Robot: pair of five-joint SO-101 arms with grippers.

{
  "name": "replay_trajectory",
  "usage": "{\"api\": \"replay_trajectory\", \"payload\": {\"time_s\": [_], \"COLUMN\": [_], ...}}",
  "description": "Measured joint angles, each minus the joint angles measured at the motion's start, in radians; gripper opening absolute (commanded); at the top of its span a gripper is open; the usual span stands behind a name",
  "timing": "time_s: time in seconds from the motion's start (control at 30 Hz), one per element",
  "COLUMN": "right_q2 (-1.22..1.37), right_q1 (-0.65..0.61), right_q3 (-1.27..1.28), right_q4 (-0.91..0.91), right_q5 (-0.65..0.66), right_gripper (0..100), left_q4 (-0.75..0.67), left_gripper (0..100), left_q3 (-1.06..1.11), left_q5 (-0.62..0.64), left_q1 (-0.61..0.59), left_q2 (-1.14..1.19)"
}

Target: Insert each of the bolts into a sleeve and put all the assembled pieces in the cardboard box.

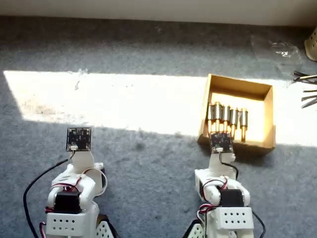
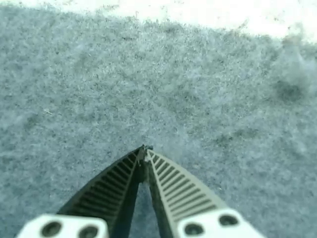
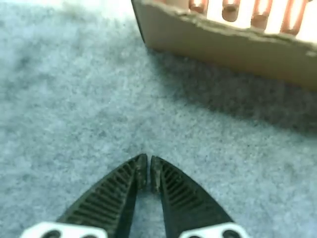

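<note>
Sunlight is falling across a grey felt-like covering (image 1: pixel 124 49) in what is appearing to be a small robotics lab or hobby workshop, where a left arm (image 1: pixel 74 198) and right arm (image 1: pixel 223 196) are sitting side by side, with a cardboard box (image 1: pixel 241 87), dark hand tools (image 1: pixel 306 77) and a clear plastic bag (image 1: pixel 285 49) lying nearby.

The box (image 1: pixel 240 85) sits on the carpet (image 1: pixel 148 168) to the right, with the pieces (image 1: pixel 227 116) side by side in a row inside it. The right arm (image 1: pixel 223 196) stands just before the box, the right gripper (image 3: pixel 148 171) near its front wall; the left arm (image 1: pixel 74 196) stands well apart to the left
</note>
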Motion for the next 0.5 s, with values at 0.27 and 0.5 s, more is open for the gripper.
{"api": "replay_trajectory", "payload": {"time_s": [0.27,0.5], "right_q2": [-0.008,-0.009], "right_q1": [0.018,0.141], "right_q3": [0.000,0.000], "right_q4": [0.048,0.080], "right_q5": [-0.002,-0.002], "right_gripper": [0.5,0.5], "left_q4": [0.015,0.015], "left_gripper": [1,1], "left_q3": [0.000,0.000], "left_q5": [0.000,0.000], "left_q1": [0.000,0.000], "left_q2": [0.000,0.000]}}
